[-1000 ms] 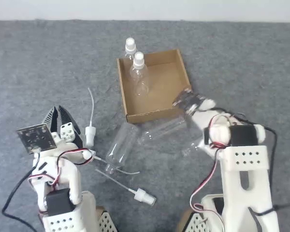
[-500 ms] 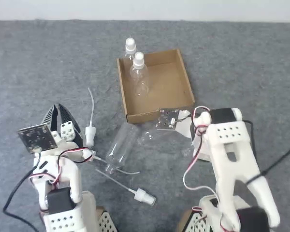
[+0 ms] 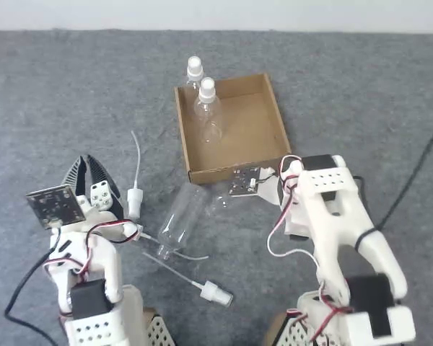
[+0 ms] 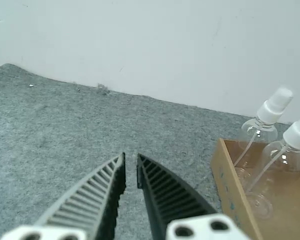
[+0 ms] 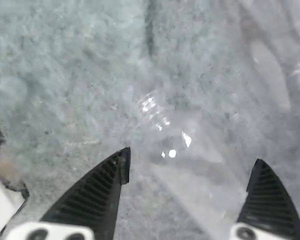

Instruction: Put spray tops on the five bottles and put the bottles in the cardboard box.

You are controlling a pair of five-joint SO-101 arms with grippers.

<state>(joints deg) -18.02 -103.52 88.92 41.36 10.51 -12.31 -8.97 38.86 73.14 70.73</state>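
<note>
1. L gripper (image 4: 131, 164): jaws pressed nearly together w/ a thin slit at the tips, nothing between them. It sits raised above the grey carpet (image 3: 72, 94) at the near left, well apart from the box
2. R gripper (image 5: 192, 157): jaws spread wide, pointing down at the carpet. A clear bottle (image 5: 165, 127) lies between the two tips; can't tell if either tip touches it
3. High view: R arm (image 3: 332, 209) is bent over just beside the near wall of the cardboard box (image 3: 256, 119). Part of another bottle (image 3: 220, 203) shows beside the arm, lying on its side w/ no top
4. 3rd topless bottle (image 3: 177, 218) lies on its side near the box's near left corner, just beside the 2nd
5. Capped bottle (image 3: 208, 108) stands upright in the box, by its left wall
6. Another capped bottle (image 3: 194, 69) is upright at the box's far left corner; can't tell if it's inside or just behind the wall
7. Loose spray top (image 3: 133, 199) lies on the carpet betw. L arm and the topless bottles, tube pointing away from the arms
8. 2nd loose spray top (image 3: 217, 293) lies near the front edge betw. the two arm bases
</note>
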